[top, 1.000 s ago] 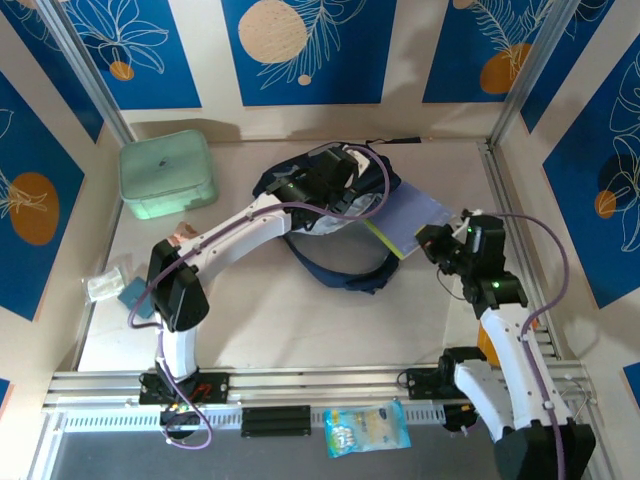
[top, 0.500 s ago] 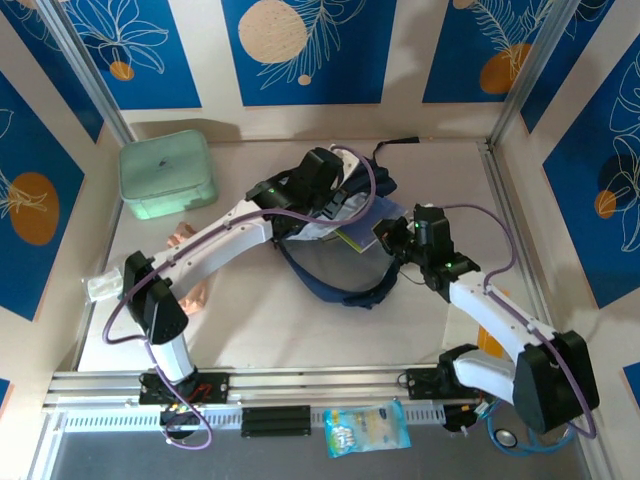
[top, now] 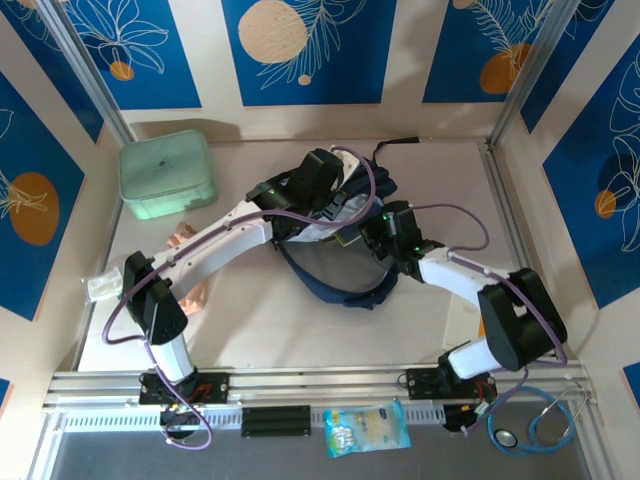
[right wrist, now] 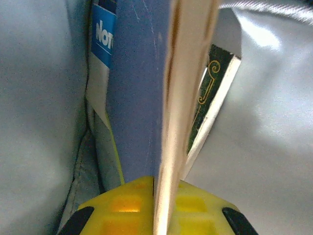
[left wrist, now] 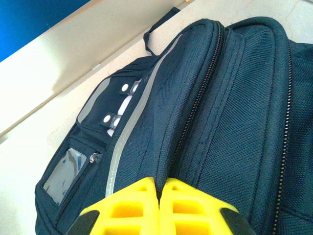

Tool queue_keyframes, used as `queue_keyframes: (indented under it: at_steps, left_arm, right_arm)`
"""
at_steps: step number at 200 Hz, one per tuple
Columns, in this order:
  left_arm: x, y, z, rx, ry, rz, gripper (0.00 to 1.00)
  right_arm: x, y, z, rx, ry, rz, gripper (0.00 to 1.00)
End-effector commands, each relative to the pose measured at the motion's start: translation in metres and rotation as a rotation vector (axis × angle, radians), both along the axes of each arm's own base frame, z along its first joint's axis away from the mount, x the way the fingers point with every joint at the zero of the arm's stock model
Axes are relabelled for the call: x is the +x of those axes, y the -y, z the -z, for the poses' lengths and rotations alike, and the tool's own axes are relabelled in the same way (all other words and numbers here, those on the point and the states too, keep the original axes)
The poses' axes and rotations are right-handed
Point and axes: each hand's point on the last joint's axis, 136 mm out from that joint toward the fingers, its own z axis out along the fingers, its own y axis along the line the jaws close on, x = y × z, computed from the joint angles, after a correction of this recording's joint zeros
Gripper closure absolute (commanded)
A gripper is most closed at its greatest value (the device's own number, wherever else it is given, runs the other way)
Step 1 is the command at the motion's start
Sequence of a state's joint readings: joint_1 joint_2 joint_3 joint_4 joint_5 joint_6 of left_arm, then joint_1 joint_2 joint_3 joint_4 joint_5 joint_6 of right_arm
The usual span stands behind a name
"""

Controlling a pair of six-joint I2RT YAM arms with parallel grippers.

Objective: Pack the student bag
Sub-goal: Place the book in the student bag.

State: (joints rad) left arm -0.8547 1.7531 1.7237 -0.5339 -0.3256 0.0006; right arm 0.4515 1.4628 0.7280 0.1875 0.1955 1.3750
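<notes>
Top external: one student bag (top: 335,268)

Quick count: one student bag (left wrist: 234,122), one mint box (top: 165,175), one snack packet (top: 366,428), one stethoscope (top: 535,428), one clear plastic packet (top: 102,287) and two pinkish crinkly bits (top: 180,237) (top: 195,297). Books come to three: one periwinkle notebook (right wrist: 139,98), one blue-covered notebook (right wrist: 101,34), one dark green book (right wrist: 208,93). Two robot arms too, a left arm (top: 225,237) and a right arm (top: 465,280)
</notes>
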Motion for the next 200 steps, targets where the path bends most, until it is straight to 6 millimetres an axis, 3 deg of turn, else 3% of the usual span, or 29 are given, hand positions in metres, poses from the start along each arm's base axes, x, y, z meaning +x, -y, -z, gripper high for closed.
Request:
queue_keyframes:
  at_steps: [1,44,61,87,116,138,162,200]
  left_arm:
    - [0.004,0.009,-0.066,-0.166,0.101,0.002,1.00]
    - [0.005,0.011,-0.065,-0.170,0.095,0.005,1.00]
    - [0.006,0.012,-0.065,-0.169,0.095,0.002,1.00]
    - [0.007,0.010,-0.063,-0.160,0.095,-0.005,1.00]
    - [0.007,0.011,-0.059,-0.152,0.087,-0.004,1.00]
    - [0.006,0.010,-0.058,-0.145,0.084,-0.004,1.00]
    - [0.007,0.006,-0.056,-0.128,0.088,-0.016,1.00]
    - [0.011,-0.001,-0.045,-0.092,0.089,-0.041,1.00]
  right_arm:
    - [0.009,-0.007,0.011,-0.003,-0.026,0.025,0.91]
    - [0.023,-0.029,0.029,0.007,-0.035,-0.049,0.75]
    - [0.021,-0.037,0.041,-0.021,-0.114,-0.061,0.70]
    - [0.019,-0.043,0.049,-0.011,-0.137,-0.070,0.68]
    - [0.030,-0.048,0.043,-0.008,-0.130,-0.119,0.65]
    - [0.031,-0.051,0.044,-0.008,-0.130,-0.139,0.57]
    - [0.023,-0.047,0.045,-0.005,-0.144,-0.148,0.50]
    - [0.000,-0.028,0.024,-0.053,-0.098,-0.145,0.37]
